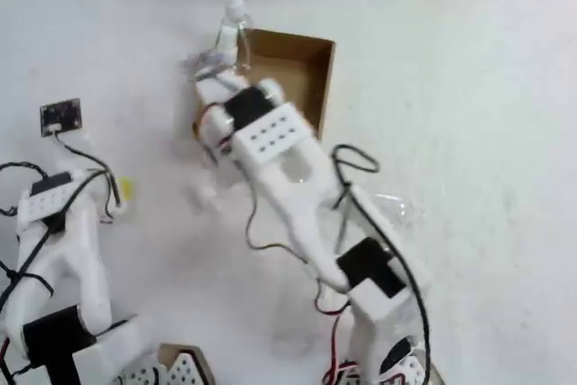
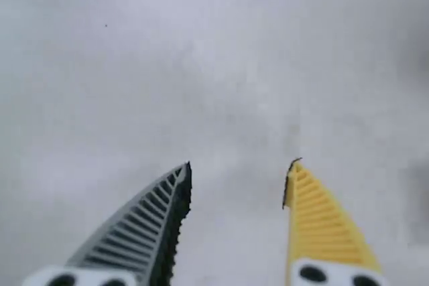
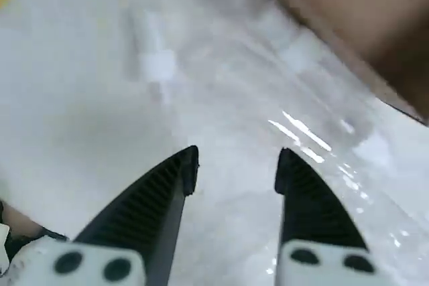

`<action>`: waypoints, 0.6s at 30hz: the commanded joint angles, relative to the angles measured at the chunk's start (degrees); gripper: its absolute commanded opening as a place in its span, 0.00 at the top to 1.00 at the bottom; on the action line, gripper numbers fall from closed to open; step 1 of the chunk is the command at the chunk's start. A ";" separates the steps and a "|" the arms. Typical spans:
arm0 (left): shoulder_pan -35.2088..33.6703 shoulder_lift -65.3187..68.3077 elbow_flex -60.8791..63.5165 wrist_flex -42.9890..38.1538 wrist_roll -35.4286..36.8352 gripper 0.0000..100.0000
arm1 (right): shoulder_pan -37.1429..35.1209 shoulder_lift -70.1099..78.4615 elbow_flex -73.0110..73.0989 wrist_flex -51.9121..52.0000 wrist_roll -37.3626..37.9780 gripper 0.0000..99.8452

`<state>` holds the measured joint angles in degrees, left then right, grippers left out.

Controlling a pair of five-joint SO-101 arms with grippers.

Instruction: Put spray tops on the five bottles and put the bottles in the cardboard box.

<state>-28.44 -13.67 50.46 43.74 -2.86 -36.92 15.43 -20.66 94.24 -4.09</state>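
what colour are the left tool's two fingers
One finger yellow, the other grey and black; left wrist view shows it best.

High view looks down over the table [image 1: 469, 87]; both wrist views face it close up.

Left arm [image 1: 63, 250] folded back on itself in lower left of the high frame. Left gripper [image 2: 238, 165] with jaws apart, one finger grey-black, the other yellow. Right arm [image 1: 297, 196] stretched from bottom right of centre up toward upper middle. Right gripper [image 3: 236, 159] with both black fingers parted.
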 commanded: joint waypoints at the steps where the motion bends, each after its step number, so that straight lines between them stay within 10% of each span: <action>1: 4.97 -2.33 -1.67 2.64 2.90 0.77 | 5.58 -6.81 0.35 2.77 5.71 0.90; 18: 28.09 -2.42 -6.15 16.79 10.64 0.77 | 12.53 -26.51 35.08 -15.96 6.95 0.90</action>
<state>-7.43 -13.67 47.47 59.74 5.93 -25.23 -8.13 14.15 80.00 2.15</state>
